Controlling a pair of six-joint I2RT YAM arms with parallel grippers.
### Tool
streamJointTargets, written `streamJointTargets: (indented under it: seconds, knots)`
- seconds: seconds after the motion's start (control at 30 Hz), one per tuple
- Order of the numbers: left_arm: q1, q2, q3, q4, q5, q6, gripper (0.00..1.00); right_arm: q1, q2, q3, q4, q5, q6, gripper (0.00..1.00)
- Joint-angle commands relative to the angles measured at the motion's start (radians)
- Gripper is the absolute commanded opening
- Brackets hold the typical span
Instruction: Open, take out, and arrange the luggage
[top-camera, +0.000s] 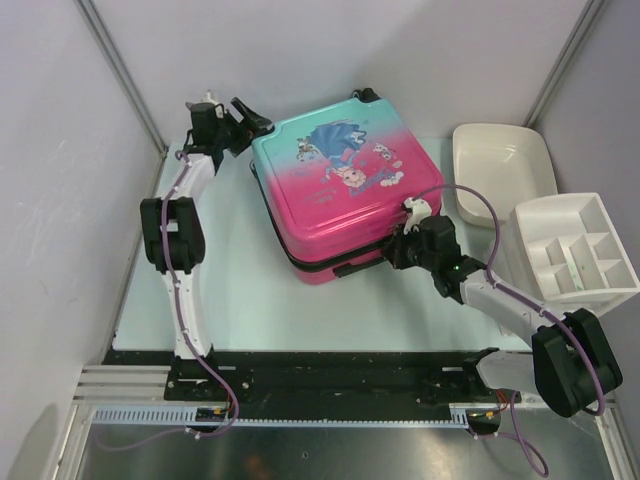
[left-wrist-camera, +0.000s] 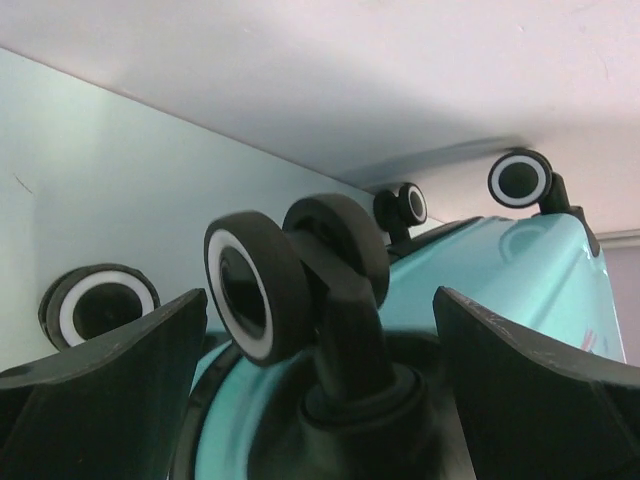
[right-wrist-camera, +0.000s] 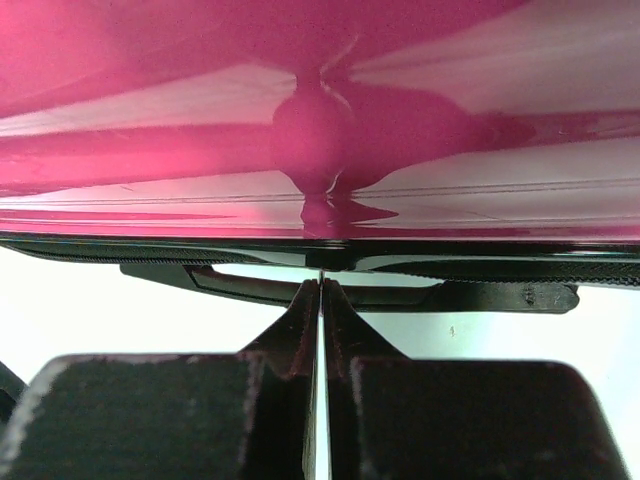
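The pink-to-teal hard-shell princess suitcase (top-camera: 340, 190) lay closed on the tabletop (top-camera: 240, 290), left fingers (left-wrist-camera: 110, 370) spread wide around a black wheel (left-wrist-camera: 255, 290), right fingers (right-wrist-camera: 180, 420) pressed together at its black zipper trim (right-wrist-camera: 200, 252), any hold unclear, unpacking not begun.

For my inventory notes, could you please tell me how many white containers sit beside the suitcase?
2: a plain tub at the far right, and a compartment organiser just nearer it, by the right edge. No others show.
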Motion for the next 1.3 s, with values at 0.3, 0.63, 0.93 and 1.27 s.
streamJointTargets:
  seconds: [0.3,0.63,0.93,1.27]
  knots:
    - [-0.030,0.108,0.217,0.025,0.070,-0.010,0.86,-0.023,0.022,0.018,0.118,-0.040,0.008,0.00]
    - [-0.011,0.098,0.182,0.103,0.152,-0.032,0.39,-0.029,0.030,0.018,0.144,-0.043,0.000,0.00]
    - [0.084,-0.229,-0.220,0.149,0.104,-0.035,0.00,-0.041,0.070,0.033,0.231,-0.031,-0.006,0.00]
    - [0.232,-0.665,-0.812,0.181,0.052,-0.089,0.00,-0.084,0.355,0.264,0.432,-0.115,-0.067,0.00]
